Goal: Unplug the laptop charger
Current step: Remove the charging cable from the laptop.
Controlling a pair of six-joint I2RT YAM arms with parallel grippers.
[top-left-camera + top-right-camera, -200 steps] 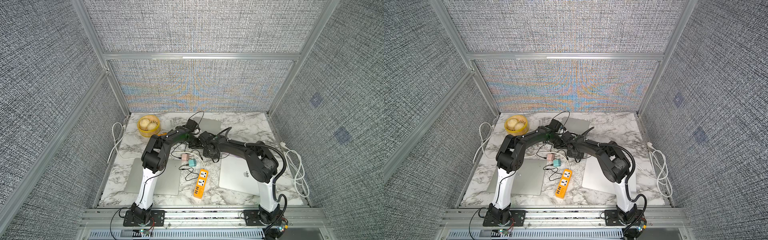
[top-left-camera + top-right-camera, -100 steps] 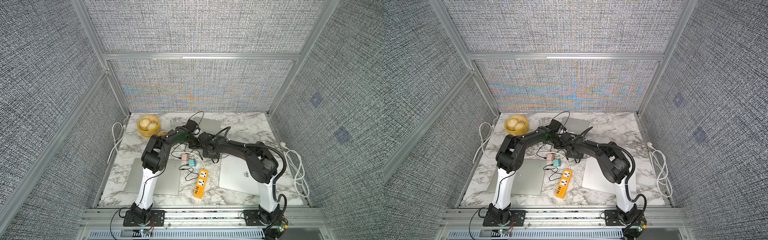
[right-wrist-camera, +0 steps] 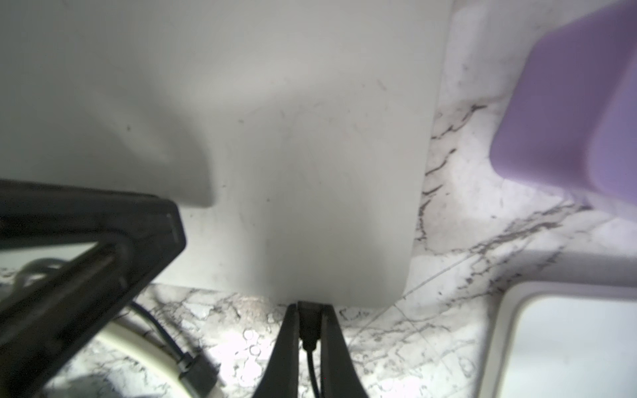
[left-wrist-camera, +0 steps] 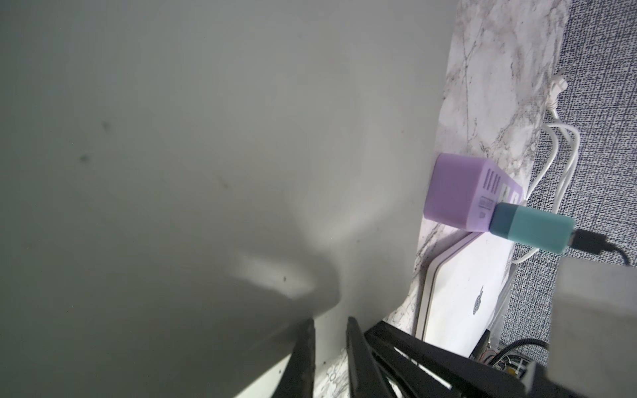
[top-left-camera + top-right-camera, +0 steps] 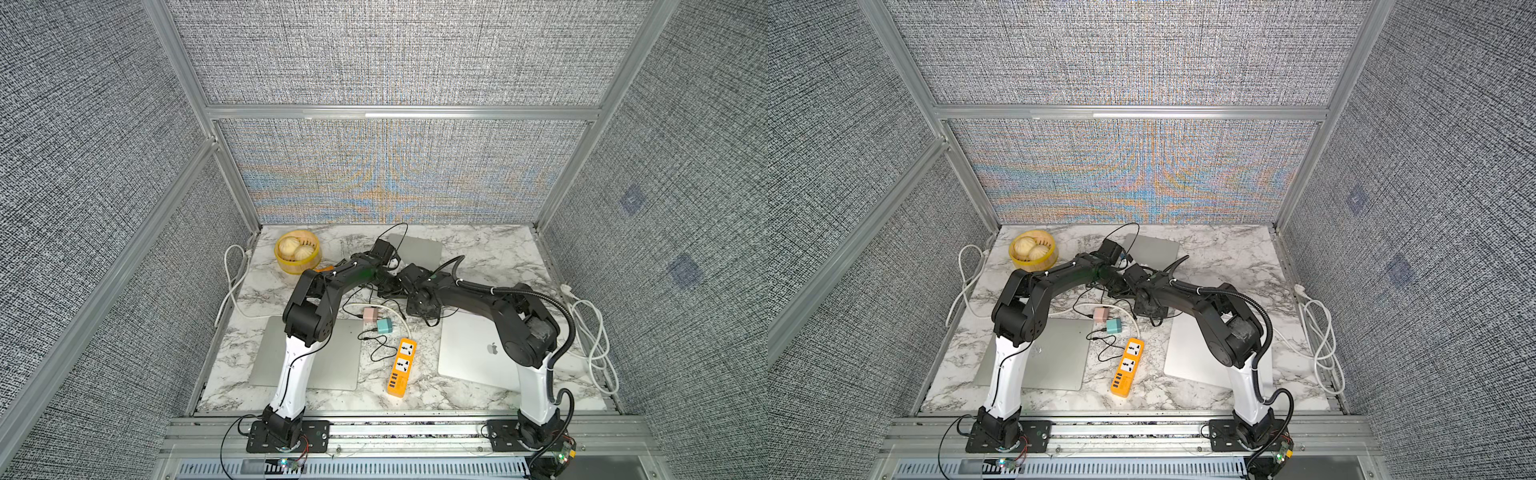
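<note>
A closed silver laptop (image 5: 419,248) (image 5: 1154,248) lies at the back of the marble table, and both arms meet at its near right corner. In the right wrist view my right gripper (image 3: 310,307) is shut on a small black charger plug (image 3: 309,322) that sits in the edge of the laptop (image 3: 275,103). Its thin black cable runs back between the fingers. In the left wrist view my left gripper (image 4: 329,320) stands almost shut with nothing between its fingers. Its tips rest on the lid of the laptop (image 4: 206,138) near the corner.
A yellow steamer basket (image 5: 297,266) with buns stands back left. A pink adapter (image 5: 371,313), a teal adapter (image 5: 384,325) and an orange power strip (image 5: 401,368) lie mid-table among black cables. Two more closed laptops (image 5: 336,357) (image 5: 478,353) lie in front. White cables (image 5: 590,332) run along both sides.
The top views look almost the same. The right wrist has edged slightly toward the front, and the left arm has stayed in place.
</note>
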